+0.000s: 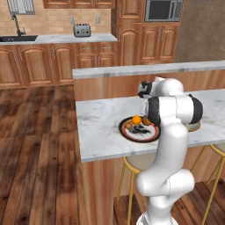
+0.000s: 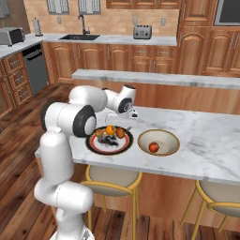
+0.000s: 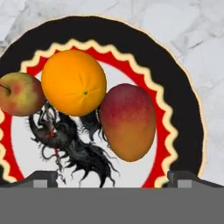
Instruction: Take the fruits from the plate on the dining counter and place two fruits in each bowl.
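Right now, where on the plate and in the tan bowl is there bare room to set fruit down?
The shallow tan bowl holds one red apple; the rest is bare. On the black-rimmed patterned plate, the bright orange, oval red-orange fruit and small yellow-red fruit crowd the far half; the near patterned centre is free.

Toaster [image 1: 81, 30] on grey worktop [image 1: 66, 38]; sink [image 2: 80, 37]; microwave [image 1: 163, 10]; stools [image 2: 112, 181].

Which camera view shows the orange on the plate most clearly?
The hand view: the orange appears large and unobstructed, between an apple and a mango on the plate. The left base view and right base view show it as a small orange dot.
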